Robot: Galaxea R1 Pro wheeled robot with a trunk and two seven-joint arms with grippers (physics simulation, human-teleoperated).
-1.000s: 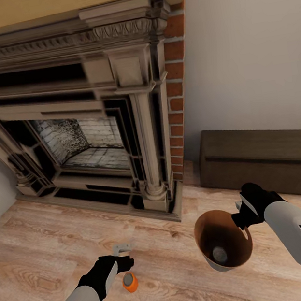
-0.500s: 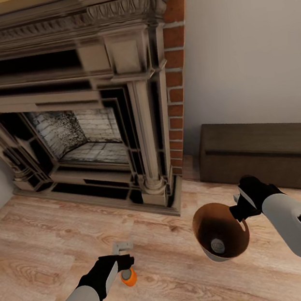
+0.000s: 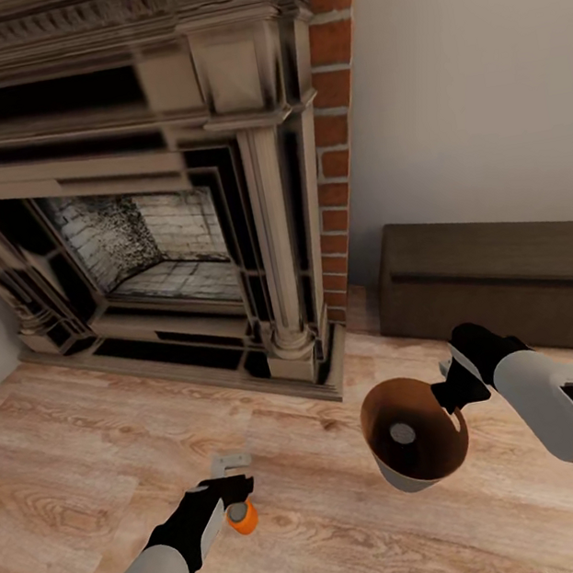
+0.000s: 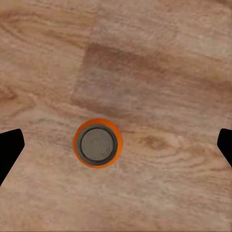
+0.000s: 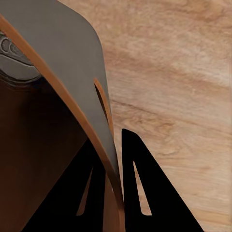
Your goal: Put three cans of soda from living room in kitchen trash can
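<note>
Left arm, near me at 7 o'clock: the black left gripper (image 3: 235,493) hangs right above the small orange soda can with a silvery top (image 3: 241,517), which stands upright on the warm wood plank floor (image 3: 93,468). In the left wrist view the orange soda can (image 4: 97,143) sits left of centre between the two black fingertips (image 4: 9,147), which are spread wide and well clear of it. So that tool is released, grasping nothing.

Right arm, 4 o'clock: the black right gripper (image 3: 452,386) is clenched on the rim of the round tapered bucket, grey outside and tan-brown inside (image 3: 414,433), held off the floor and tipped toward me. The right wrist view shows the fingers (image 5: 140,193) pinching the bucket wall (image 5: 72,72) just by its slot handle. One silvery can top (image 3: 402,433) already lies inside; I cannot tell that can's colour.

Change over the last second: the whole view has slid, so my head or base has moved; beyond that, the left gripper has closed in over the orange can, which earlier showed more fully below it.

My read: I am lined up for a top grasp on this can. Descend, close, then drop it into the bucket.

Far, 11 o'clock: carved stone-grey fireplace surround with red brick edge (image 3: 252,190). At 2 o'clock, a low dark brown wooden chest (image 3: 500,279) against the pale wall.
</note>
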